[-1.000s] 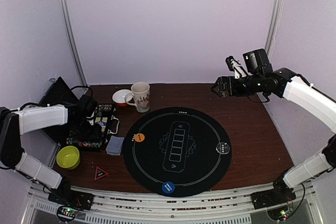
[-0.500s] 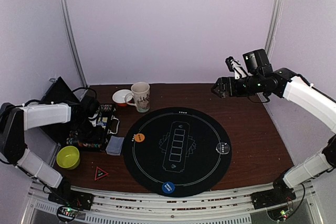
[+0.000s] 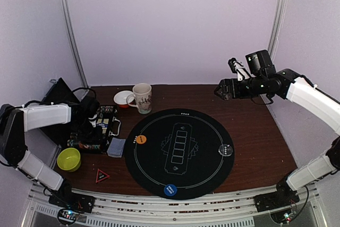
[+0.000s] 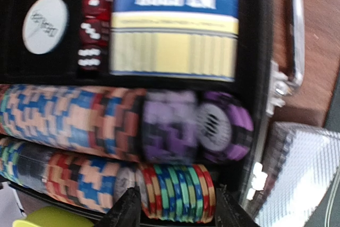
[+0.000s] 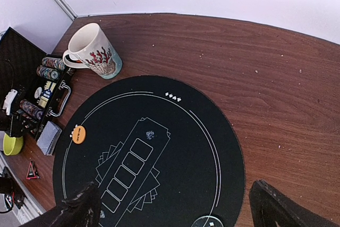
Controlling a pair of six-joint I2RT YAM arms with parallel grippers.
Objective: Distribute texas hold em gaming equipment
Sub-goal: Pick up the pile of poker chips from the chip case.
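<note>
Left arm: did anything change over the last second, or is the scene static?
The left arm shifted slightly above the chip case. The left gripper now straddles a green-red-blue chip stack, but a grip can't be confirmed. Nothing was lifted or released. The right gripper stays open and raised. The mug, card deck, mat and its discs are unchanged.

striped poker chips [image 4: 95,126] lie edge-on in rows; grey-blue card deck [image 3: 116,146] just beside
</note>
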